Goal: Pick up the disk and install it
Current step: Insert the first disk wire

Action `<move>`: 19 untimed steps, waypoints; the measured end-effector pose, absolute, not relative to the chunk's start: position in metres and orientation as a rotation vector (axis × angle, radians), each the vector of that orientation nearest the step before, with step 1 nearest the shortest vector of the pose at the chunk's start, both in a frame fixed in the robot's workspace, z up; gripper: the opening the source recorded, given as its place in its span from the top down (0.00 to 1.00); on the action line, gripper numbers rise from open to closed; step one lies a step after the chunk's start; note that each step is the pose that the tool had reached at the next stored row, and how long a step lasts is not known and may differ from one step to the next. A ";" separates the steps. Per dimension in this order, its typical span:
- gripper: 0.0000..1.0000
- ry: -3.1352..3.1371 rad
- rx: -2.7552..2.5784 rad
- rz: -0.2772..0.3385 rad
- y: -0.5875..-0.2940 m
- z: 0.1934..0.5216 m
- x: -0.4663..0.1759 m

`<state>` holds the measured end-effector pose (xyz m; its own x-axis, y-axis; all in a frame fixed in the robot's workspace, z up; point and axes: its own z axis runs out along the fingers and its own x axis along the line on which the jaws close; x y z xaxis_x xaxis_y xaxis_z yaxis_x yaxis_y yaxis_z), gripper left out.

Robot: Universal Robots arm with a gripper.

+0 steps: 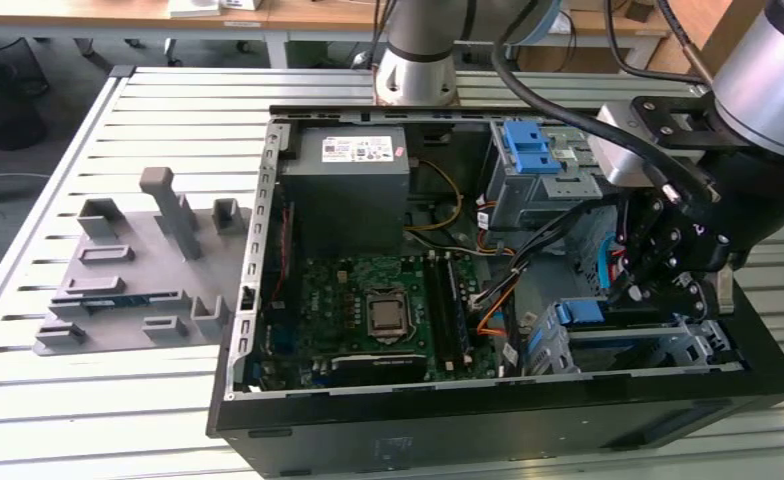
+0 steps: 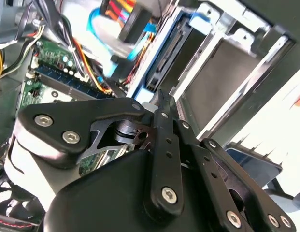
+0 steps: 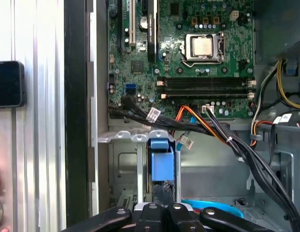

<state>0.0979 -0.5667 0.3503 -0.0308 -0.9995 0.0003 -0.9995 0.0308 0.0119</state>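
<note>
Lying open on the slatted grey metal desk [image 1: 99,420], the black desktop computer case [image 1: 432,440] is being worked in at its corner on the exterior view's right. There the silver sheet-metal drive cage [image 1: 692,345] is being reached into by the black gripper [image 1: 639,300]. The disk [image 3: 162,164], a flat drive framed by a blue plastic bracket, is being shown standing on edge inside that cage, between its rails, with the blue bracket end facing the arm. The pick-up is being judged as done and the installing as far advanced. Whether the disk is fully seated cannot be told. The fingers [image 3: 157,193] are being held nearly together, narrower than the bracket, with nothing seen between them. Their tips are being held just at the bracket end, and contact cannot be confirmed.
</note>
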 end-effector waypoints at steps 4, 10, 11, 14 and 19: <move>0.89 -2.249 2.181 -0.013 -0.567 0.350 0.108; 0.89 -2.249 2.181 -0.013 -0.567 0.350 0.125; 0.89 -2.249 2.181 -0.013 -0.567 0.350 0.126; 0.89 -2.249 2.181 -0.013 -0.567 0.351 0.128; 0.89 -2.251 2.180 -0.013 -0.562 0.357 0.128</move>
<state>0.1283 -0.5619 0.3574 -0.0321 -0.9995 0.0002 -0.9994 0.0321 0.0119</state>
